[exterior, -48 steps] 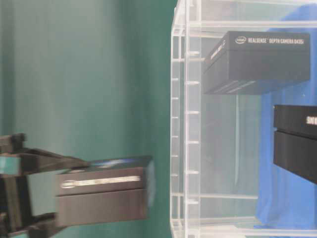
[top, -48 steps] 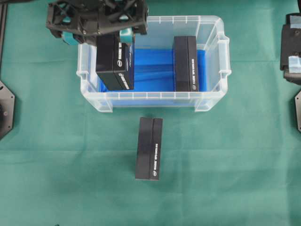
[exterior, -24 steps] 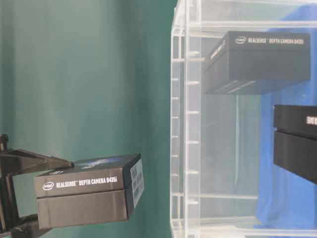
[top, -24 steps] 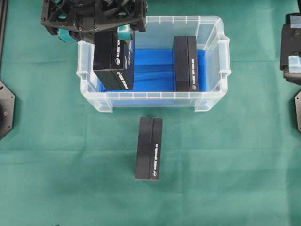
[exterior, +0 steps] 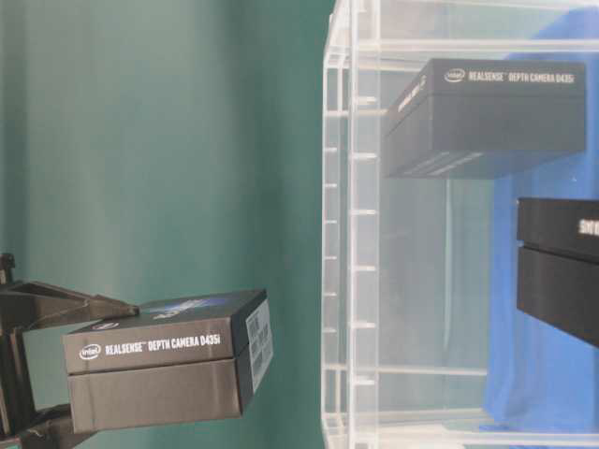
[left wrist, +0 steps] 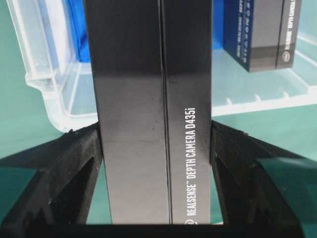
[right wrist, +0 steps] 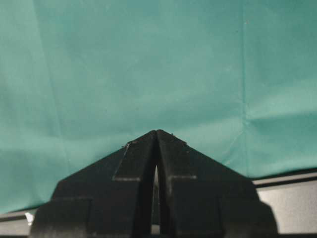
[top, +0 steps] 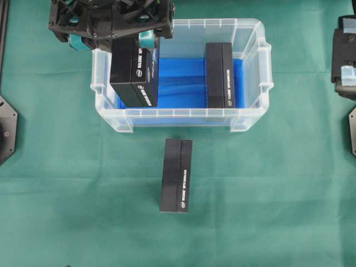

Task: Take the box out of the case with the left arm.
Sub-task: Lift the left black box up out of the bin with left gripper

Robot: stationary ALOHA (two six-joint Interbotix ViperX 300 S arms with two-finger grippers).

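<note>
From overhead I see the case [top: 181, 75] in the upper middle of the frame with one black box [top: 219, 75] standing on its blue lining at the right, while my left hand [top: 111, 38] at the upper left clamps a second box [top: 133, 72] by its sides, hanging over the case's left end, and a third box [top: 177, 175] lies on the green desk [top: 267, 194] below. In the table-level view the held box [exterior: 164, 369] sits lower left, clear of the case wall [exterior: 351, 243]. The left wrist view shows both fingers [left wrist: 74, 168] pressed against that box [left wrist: 153, 114], and the right wrist view shows the right hand [right wrist: 156, 136] closed, holding nothing.
</note>
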